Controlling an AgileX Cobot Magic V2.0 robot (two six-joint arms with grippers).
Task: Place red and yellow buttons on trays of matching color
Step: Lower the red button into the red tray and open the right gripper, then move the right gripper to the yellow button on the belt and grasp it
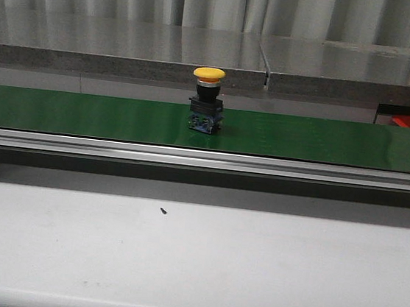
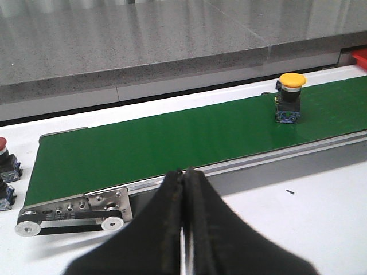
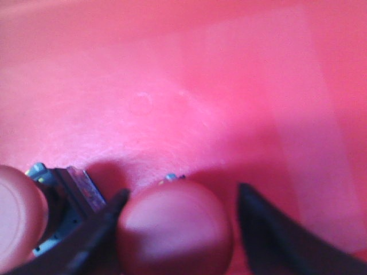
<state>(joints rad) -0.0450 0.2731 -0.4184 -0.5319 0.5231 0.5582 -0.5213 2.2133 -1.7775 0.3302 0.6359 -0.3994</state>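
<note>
Now red button between right hand fingers — over red tray.

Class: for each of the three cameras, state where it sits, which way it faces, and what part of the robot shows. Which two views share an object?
Front view: faces forward across the table at the green belt; no robot part shows.
Left wrist view: above the left gripper, jaws shut, looking along the belt.
Right wrist view: close over the red tray; right gripper straddles a red button.
Front and left wrist views share the yellow button.
</note>
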